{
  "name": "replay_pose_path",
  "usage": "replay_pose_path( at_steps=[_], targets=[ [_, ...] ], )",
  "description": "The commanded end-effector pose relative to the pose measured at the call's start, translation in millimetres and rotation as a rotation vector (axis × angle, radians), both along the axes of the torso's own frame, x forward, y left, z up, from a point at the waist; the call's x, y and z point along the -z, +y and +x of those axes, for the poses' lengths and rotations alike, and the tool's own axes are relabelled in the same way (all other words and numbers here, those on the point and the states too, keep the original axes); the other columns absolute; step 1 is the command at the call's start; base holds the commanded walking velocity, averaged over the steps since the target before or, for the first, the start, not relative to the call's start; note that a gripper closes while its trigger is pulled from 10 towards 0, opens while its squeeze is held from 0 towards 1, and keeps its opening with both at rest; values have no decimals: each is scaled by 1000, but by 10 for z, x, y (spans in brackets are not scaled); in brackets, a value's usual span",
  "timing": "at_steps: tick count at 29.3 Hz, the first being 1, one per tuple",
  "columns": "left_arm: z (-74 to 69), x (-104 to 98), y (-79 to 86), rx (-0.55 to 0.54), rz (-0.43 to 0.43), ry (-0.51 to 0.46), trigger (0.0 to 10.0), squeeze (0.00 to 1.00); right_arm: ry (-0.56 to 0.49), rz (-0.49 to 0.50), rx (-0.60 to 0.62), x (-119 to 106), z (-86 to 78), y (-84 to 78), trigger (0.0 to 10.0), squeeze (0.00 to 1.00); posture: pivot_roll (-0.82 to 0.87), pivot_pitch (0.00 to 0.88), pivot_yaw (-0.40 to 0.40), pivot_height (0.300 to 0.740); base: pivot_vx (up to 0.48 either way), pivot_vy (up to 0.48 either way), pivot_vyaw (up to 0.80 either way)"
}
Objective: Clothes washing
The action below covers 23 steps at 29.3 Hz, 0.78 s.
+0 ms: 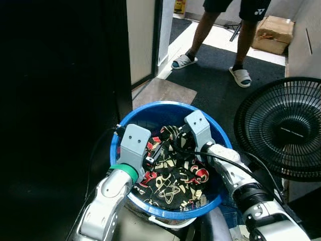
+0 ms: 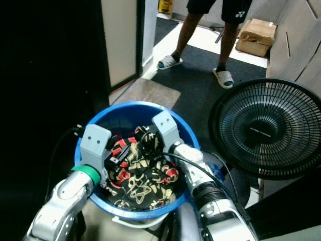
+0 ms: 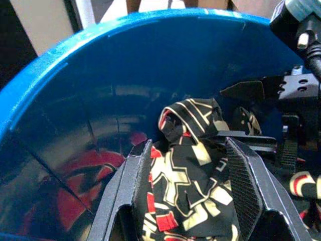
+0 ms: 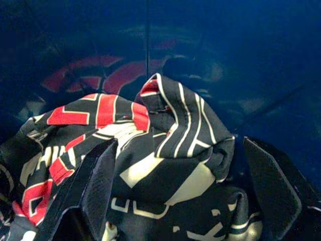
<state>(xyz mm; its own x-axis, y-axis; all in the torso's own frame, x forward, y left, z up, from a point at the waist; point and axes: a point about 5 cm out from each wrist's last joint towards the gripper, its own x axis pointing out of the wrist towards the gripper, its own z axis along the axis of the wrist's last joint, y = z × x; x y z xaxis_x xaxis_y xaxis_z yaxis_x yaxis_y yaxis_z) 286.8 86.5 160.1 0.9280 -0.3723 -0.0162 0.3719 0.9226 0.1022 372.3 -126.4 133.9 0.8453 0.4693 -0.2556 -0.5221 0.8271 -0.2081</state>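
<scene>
Far left: dark, unlit wall or cabinet face, no detail.

Left tool (image 3: 183,196) reaches down into the blue bucket (image 1: 150,111), grey housing above a green wrist ring. Its two black fingers (image 3: 123,193) stand moderately apart, with bunched cloth between them; the inner pads carry a fine ribbed texture. Whether they press the cloth firmly I cannot tell.

Bucket: round, glossy smooth plastic, bright blue rim, the inner wall mirroring the cloth's red. Held close in front of the robot's body, between both arms.

Garment (image 1: 173,183): soft crumpled fabric, black ground with red and cream geometric line print. It lies heaped in the bottom of the bucket, one fold sticking up near the middle.

Right tool (image 4: 185,196) is also inside the bucket, opposite the left one. Fingers spread wide, straddling the raised fold of the garment; the cloth sits between them, not pinched. A black cable (image 1: 200,153) loops across the silver forearm.

Behind: brown floor mat (image 1: 164,93), dark carpet, a person's legs (image 1: 200,30) in sandals, black shorts with a small white logo, unreadable. Cardboard box (image 1: 273,32) beyond.

Right: black floor fan (image 1: 286,128), round wire grille, close beside the bucket; hub label too small to read.
</scene>
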Motion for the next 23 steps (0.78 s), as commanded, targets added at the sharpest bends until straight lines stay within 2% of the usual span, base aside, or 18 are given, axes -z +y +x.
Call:
replay_pose_path(
  at_steps=[1,4,8,10,17,18,19,20,21,22,23],
  targets=[
    [-20,279,184,-69,33,130,10000,0,177,4,106,408,-163,-357,10000,0,39,212,14,470,0,0,0],
    [-11,270,173,-64,34,131,10000,0,240,58,58,507,-243,-322,10000,0,38,213,19,470,0,0,0],
    [-9,266,169,-60,35,131,10000,0,274,73,-5,581,-311,-257,10000,0,41,214,21,470,0,0,0],
    [-8,266,170,-58,36,131,10000,0,289,88,-58,625,-359,-172,10000,0,41,214,21,470,0,0,0],
    [-6,262,167,-59,36,131,10000,0,285,41,-54,682,-375,-115,10000,0,48,213,20,470,0,0,0],
    [-4,252,169,-62,34,128,10000,0,195,-17,-31,616,-320,-123,10000,0,55,212,16,470,0,0,0],
    [-1,240,172,-65,32,125,10000,0,91,-19,-8,459,-231,-120,10000,0,55,210,14,470,0,0,0],
    [-1,240,172,-65,32,125,10000,0,91,-19,-8,459,-231,-120,10000,0,55,210,14,470,0,0,0],
    [0,231,174,-67,29,123,10000,0,7,-16,8,314,-160,-115,10000,0,55,210,14,470,0,0,0],
    [0,231,174,-67,29,123,10000,0,7,-16,8,314,-160,-115,10000,0,55,210,14,470,0,0,0],
    [9,218,164,-68,23,121,10000,0,-85,20,4,50,-43,-64,10000,0,46,208,16,470,0,0,0]
  ],
)
